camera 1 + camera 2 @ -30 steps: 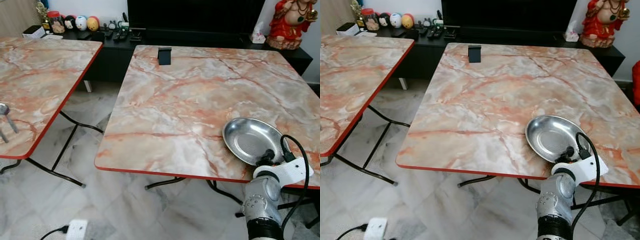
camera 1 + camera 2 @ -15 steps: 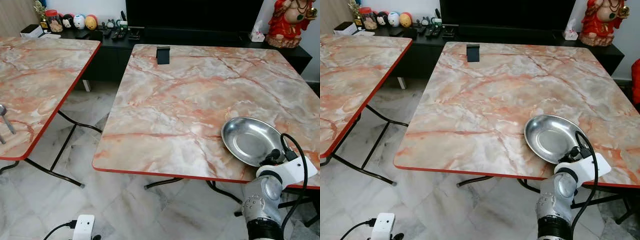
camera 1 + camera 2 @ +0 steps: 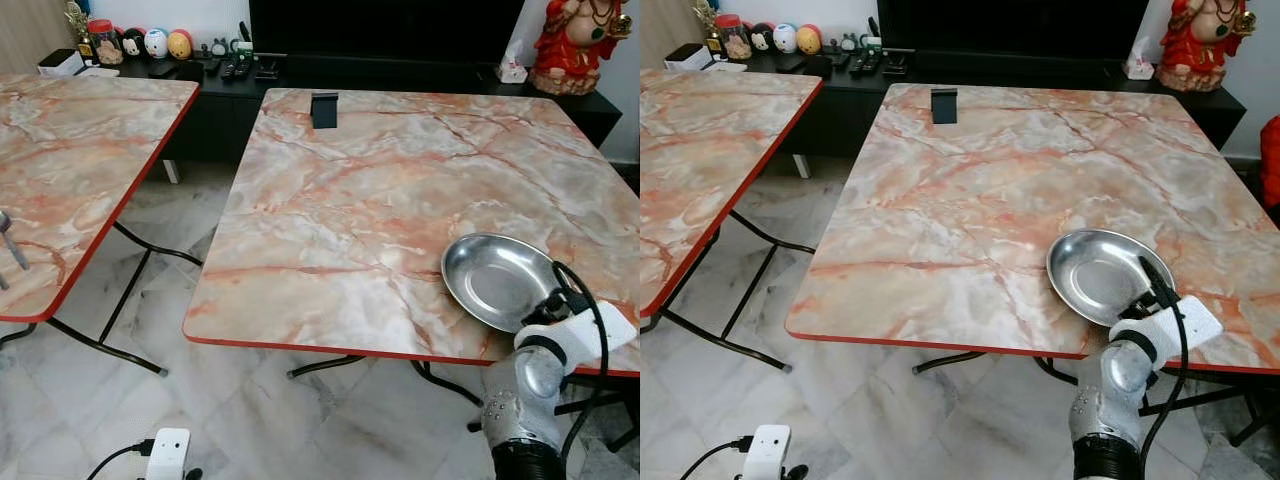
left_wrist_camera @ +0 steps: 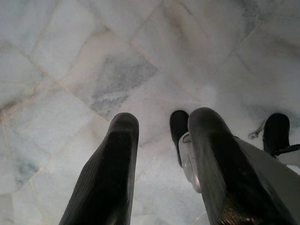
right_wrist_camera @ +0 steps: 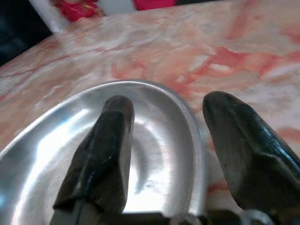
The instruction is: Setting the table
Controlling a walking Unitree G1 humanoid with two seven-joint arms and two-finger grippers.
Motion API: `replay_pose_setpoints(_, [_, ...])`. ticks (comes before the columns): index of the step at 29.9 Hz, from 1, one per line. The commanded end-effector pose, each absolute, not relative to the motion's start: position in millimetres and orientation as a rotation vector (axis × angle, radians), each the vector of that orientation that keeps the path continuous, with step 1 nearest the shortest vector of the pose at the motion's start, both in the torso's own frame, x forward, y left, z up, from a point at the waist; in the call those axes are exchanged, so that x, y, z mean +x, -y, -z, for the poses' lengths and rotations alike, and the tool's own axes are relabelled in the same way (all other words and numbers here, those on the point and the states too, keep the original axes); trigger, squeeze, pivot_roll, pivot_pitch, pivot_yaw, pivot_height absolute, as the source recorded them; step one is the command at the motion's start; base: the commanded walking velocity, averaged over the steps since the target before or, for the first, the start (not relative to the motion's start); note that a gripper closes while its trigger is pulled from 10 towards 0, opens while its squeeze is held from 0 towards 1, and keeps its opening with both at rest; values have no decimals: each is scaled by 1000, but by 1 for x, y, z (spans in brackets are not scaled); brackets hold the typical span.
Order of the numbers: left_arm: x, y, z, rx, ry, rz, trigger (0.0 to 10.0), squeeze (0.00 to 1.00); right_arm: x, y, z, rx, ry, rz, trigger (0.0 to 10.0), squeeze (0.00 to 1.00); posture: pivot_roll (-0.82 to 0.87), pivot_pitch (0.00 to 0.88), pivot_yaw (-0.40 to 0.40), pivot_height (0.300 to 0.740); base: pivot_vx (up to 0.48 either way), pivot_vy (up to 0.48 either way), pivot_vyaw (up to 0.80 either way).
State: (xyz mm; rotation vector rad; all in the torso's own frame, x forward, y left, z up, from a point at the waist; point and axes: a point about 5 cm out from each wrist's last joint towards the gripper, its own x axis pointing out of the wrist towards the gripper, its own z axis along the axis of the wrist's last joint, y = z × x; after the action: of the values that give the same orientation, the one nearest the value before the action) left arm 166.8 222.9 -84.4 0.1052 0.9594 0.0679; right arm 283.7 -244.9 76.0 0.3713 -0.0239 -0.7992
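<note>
A shallow oval steel dish (image 3: 497,280) lies near the front right edge of the marble-patterned table (image 3: 380,180). My right gripper (image 3: 1152,288) reaches over that edge to the dish's near rim. In the right wrist view the gripper (image 5: 168,103) is open and straddles the rim. One finger (image 5: 105,140) is over the bowl of the dish (image 5: 56,154), and the other sits outside it above the tabletop. My left gripper (image 4: 164,117) hangs open over the pale marble floor, holding nothing.
A second marble table (image 3: 80,150) stands to the left across a floor gap, with metal cutlery (image 3: 10,240) at its near edge. A small black stand (image 3: 324,109) sits at the main table's far edge. Behind are a dark console and a red statue (image 3: 575,45). The white housing of my left gripper is above the floor.
My right wrist has edged forward and up, bringing its fingers onto the dish's near rim. The dish has hardly moved. The view has shifted slightly.
</note>
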Motion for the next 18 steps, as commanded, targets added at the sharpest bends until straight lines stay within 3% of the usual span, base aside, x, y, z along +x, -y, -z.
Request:
replay_pose_setpoints(1, [170, -220, 83, 116, -945, -60, 10000, 0, 290, 238, -87, 329, 77, 716, 10000, 0, -43, 0, -41, 740, 0, 0, 0])
replay_pose_setpoints(9, [167, -224, 84, 115, -941, -66, 10000, 0, 302, 222, -101, 222, 141, 535, 10000, 0, -42, 0, -42, 740, 0, 0, 0])
replay_pose_setpoints(12, [164, -227, 84, 114, -937, -71, 10000, 0, 311, 209, -113, 148, 193, 354, 10000, 0, -45, 0, -44, 740, 0, 0, 0])
replay_pose_setpoints(18, [163, -229, 83, 115, -931, -79, 10000, 0, 318, 200, -118, 77, 201, 209, 10000, 0, -45, 0, -45, 740, 0, 0, 0])
